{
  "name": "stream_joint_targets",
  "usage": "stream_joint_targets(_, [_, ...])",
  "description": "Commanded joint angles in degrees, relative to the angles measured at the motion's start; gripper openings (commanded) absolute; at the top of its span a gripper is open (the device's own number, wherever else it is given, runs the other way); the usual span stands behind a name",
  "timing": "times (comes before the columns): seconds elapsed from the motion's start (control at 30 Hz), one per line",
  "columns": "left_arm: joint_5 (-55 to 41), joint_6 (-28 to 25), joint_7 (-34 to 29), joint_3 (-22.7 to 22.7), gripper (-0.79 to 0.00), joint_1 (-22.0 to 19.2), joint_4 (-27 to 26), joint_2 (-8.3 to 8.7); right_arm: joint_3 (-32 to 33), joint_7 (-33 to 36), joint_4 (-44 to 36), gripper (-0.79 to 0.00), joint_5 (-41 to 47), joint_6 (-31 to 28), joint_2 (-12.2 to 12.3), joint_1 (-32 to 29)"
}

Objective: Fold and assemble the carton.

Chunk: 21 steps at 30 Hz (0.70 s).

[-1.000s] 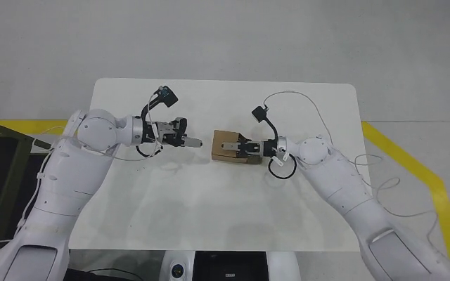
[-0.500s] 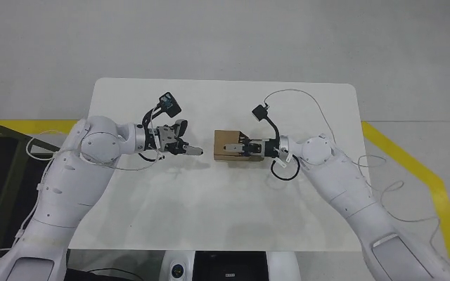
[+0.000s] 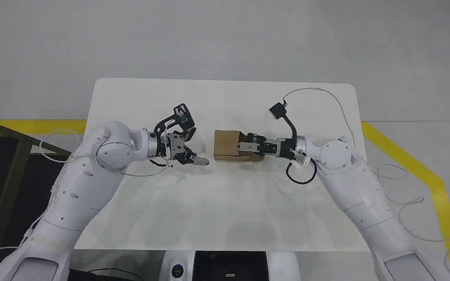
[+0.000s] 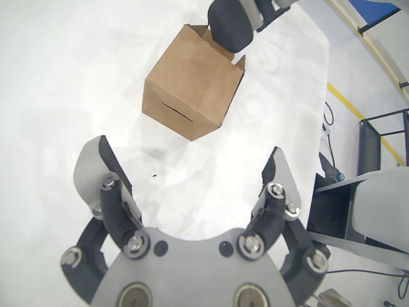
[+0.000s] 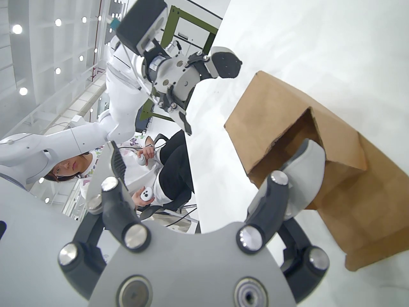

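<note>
Spread wide on left gripper, just left of carton, apart; spread on right gripper, fingers over carton's open right end.

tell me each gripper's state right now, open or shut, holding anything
left gripper: open, empty, short of the carton.
right gripper: open, fingers over the carton's open end.

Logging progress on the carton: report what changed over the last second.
The left gripper, open, swung toward the near edge of the table and slightly closer to the carton. The right gripper drew back a little along the carton, fingers over its open end. Nothing was gripped or let go. The carton stayed put.
</note>
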Motion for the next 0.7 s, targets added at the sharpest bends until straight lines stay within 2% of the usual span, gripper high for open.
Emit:
stream_joint_targets(0.0, [3.7,-0.1,2.1,1.0,0.000,-0.6,0.3,-0.26,1.3,0.6,-1.7,0.000,-0.7,0.0,0.5,-0.5])
stream_joint_targets(0.27, [15.3,-2.6,13.2,3.0,0.000,-1.4,1.4,-0.95,4.7,2.2,-6.9,0.000,-1.3,0.1,1.7,-3.3])
stream_joint_targets(0.47, [21.9,-5.2,19.1,3.7,0.000,-1.6,1.7,-1.12,5.9,2.6,-8.3,0.000,-1.6,0.0,2.2,-4.6])
stream_joint_targets(0.5, [22.7,-5.6,19.8,3.8,0.000,-1.7,1.7,-1.13,6.0,2.7,-8.5,-0.089,-1.7,-0.1,2.3,-4.7])
stream_joint_targets(0.53, [23.2,-6.1,20.6,3.8,0.000,-1.7,1.7,-1.15,6.1,2.7,-8.6,-0.222,-1.7,-0.1,2.3,-4.9])
stream_joint_targets(0.57, [23.8,-6.6,21.4,3.8,0.000,-1.8,1.6,-1.16,6.2,2.7,-8.7,-0.400,-1.7,-0.2,2.4,-5.0])
stream_joint_targets(0.67, [26.3,-7.7,23.9,3.7,0.000,-1.7,1.2,-1.15,6.6,2.9,-8.7,-0.613,-1.9,-0.4,2.6,-5.2])
